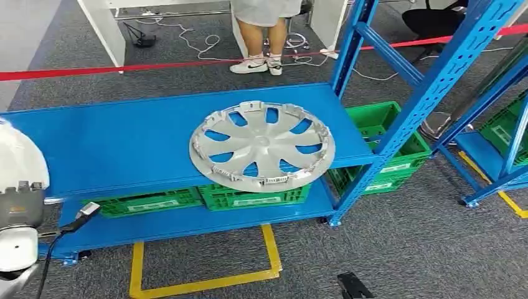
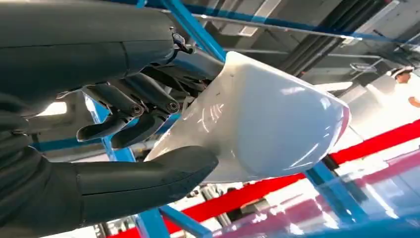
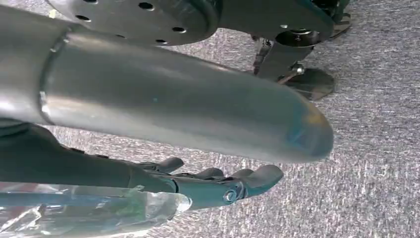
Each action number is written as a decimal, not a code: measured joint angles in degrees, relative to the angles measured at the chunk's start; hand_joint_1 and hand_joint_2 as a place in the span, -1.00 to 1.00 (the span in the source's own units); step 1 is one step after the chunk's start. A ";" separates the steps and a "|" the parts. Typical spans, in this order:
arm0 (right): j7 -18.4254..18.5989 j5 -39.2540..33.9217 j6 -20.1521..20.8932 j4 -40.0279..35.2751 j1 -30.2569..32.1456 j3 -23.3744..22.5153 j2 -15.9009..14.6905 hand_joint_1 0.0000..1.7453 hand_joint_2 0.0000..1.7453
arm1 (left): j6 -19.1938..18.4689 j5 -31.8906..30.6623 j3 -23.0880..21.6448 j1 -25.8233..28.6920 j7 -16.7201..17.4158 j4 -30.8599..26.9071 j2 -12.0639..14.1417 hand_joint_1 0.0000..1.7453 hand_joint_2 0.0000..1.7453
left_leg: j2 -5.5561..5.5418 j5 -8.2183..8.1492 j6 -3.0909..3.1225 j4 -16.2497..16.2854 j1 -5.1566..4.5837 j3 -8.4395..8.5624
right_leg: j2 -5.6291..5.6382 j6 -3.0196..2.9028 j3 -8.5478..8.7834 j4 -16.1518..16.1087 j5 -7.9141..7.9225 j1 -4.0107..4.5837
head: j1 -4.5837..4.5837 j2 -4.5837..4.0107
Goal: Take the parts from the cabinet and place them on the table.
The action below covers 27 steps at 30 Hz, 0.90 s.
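Head view: a silver hubcap lies flat on the blue rack, green crates below it. Left wrist view: the left hand grips a white part, thumb under it. Right wrist view: the right hand hangs empty over grey carpet, fingers apart.

The left hand holds a glossy white curved part, thumb under it and fingers curled against its edge; what the part is remains unclear.
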 joint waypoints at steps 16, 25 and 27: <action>0.07 0.63 0.00 0.00 0.01 0.04 0.00 -1.00 -1.00 | -4.77 0.00 -6.73 -7.46 0.00 -12.85 8.77 1.00 1.00 | 0.00 0.01 -0.02 0.00 0.06 -0.03 | 0.00 -0.03 0.00 0.01 -0.01 0.08 | 0.02 0.00; 0.11 0.61 0.00 0.00 0.01 0.04 0.00 -1.00 -1.00 | -5.27 0.00 -7.41 -8.34 0.00 -18.25 12.31 1.00 1.00 | 0.00 0.01 -0.02 0.00 0.06 -0.03 | -0.01 -0.06 0.00 0.02 -0.03 0.09 | 0.00 0.02; 0.11 0.61 0.00 0.00 0.03 0.04 0.00 -1.00 -1.00 | -5.27 0.00 -7.41 -8.35 0.00 -18.73 12.68 1.00 1.00 | 0.00 0.01 -0.02 0.00 0.06 -0.03 | -0.01 -0.06 0.00 0.02 -0.03 0.09 | 0.00 0.00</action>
